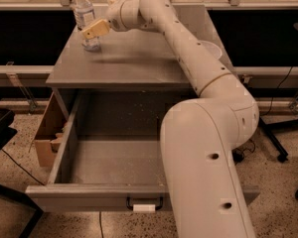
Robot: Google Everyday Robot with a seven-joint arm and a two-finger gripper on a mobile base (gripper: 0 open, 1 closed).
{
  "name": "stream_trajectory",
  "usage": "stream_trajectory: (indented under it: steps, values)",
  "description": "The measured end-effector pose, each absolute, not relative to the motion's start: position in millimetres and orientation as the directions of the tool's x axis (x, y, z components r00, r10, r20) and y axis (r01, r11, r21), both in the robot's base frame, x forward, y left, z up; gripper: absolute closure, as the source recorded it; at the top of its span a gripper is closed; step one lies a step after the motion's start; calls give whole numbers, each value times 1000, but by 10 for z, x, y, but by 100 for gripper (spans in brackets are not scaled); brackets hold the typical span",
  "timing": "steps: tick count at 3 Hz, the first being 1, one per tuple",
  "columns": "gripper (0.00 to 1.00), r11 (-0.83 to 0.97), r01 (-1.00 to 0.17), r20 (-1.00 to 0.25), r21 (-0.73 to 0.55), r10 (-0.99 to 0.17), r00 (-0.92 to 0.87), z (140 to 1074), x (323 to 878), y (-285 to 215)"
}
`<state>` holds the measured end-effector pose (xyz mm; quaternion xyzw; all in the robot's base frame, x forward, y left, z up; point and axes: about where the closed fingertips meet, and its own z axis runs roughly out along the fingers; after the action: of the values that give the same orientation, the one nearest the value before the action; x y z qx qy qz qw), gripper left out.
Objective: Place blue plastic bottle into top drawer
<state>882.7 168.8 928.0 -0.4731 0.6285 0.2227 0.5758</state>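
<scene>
Bottle (83, 11) stands at worktop (134, 63) far-left corner, gripper (96, 29) right at it; it's open. Risk: skewed squeeze cd tip it off the edge, never reaching drawer (89, 197).

Tan gripper (93, 30) at clear, white-capped bottle (82, 10); grey, speckled drawer (89, 198).
</scene>
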Motion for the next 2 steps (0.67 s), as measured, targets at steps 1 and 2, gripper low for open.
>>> stream_trajectory:
  steps: [1, 2]
  values:
    - [0, 505, -835, -954, -217, -289, 73, 9287, 8847, 1865]
    - [0, 539, -825, -972, -166, -231, 45, 9248, 8821, 2016]
